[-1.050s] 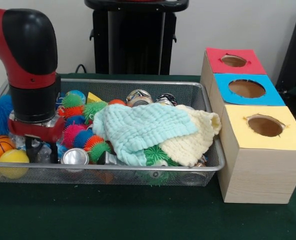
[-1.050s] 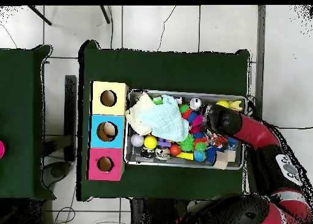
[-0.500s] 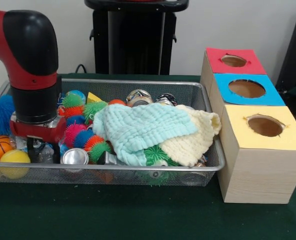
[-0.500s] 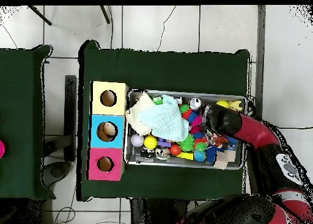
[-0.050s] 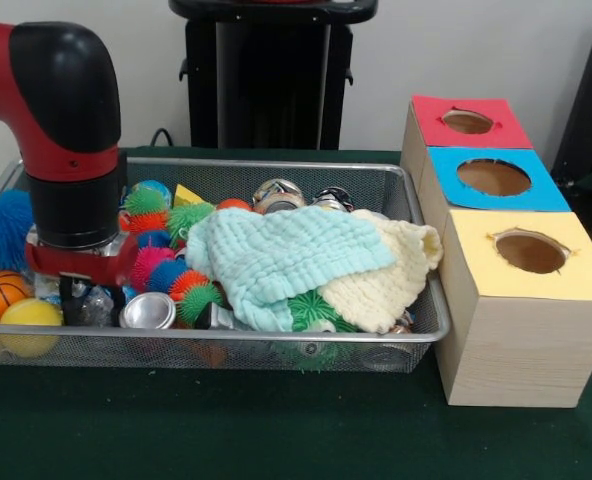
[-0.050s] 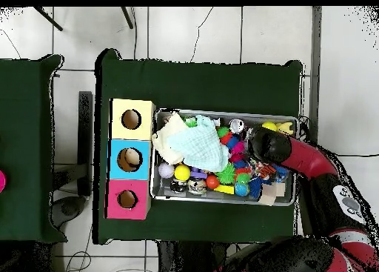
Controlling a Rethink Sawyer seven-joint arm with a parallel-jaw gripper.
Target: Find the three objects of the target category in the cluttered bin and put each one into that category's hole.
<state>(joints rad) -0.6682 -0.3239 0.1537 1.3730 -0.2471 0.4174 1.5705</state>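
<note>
One claw (image 5: 83, 300) is sunk among clutter at the wire bin's (image 5: 276, 352) end farthest from the holes; it is open. Target objects remain unidentified (possibly under the mint cloth (image 5: 276, 255)). Risk: snagging the silver can (image 5: 148, 313) or neighbouring spiky balls.

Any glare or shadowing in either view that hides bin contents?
Front view: a bright highlight on the silver can top, otherwise even light; the arm blocks the bin's left part. Overhead view: soft, no glare; the arm covers the toys beneath it, and the cloths hide items.
</note>
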